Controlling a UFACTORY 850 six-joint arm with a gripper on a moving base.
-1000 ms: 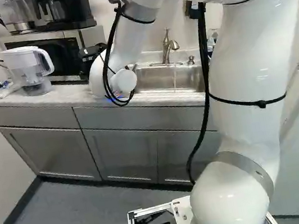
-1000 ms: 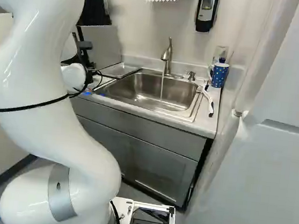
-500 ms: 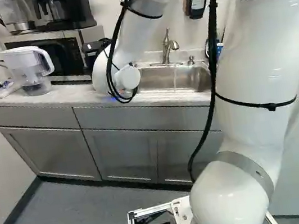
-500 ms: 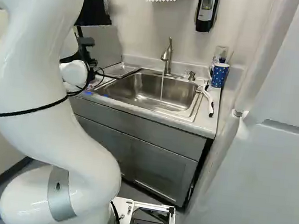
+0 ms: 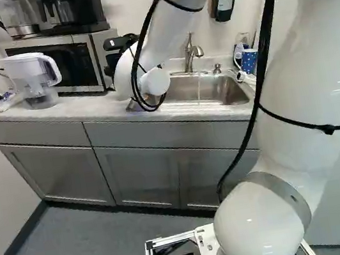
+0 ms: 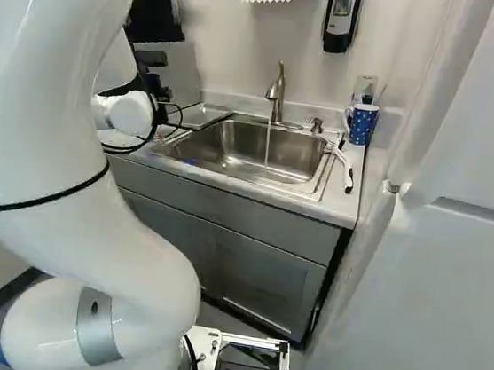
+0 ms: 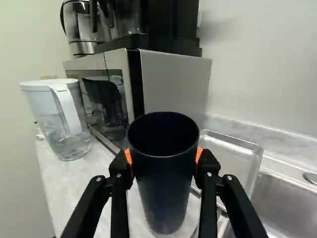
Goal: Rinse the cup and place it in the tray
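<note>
The black gripper is partly hidden behind the white wrist in the left base view. In the wrist view the gripper is shut on a dark cup, its orange pads against opposite sides below the rim. The cup's open mouth faces up; whether its base touches the counter I cannot tell. A metal tray lies beside and partly behind the cup, between microwave and sink. Water runs from the faucet into the sink.
The microwave stands close beyond the cup, with a coffee maker on top. A water pitcher is on the counter. Past the sink are a blue spotted mug and a white brush. A soap dispenser hangs above.
The arm has swung toward the sink, its wrist shifting right in both base views. The black gripper parts show higher and more fully beside the microwave. The base has not moved.
</note>
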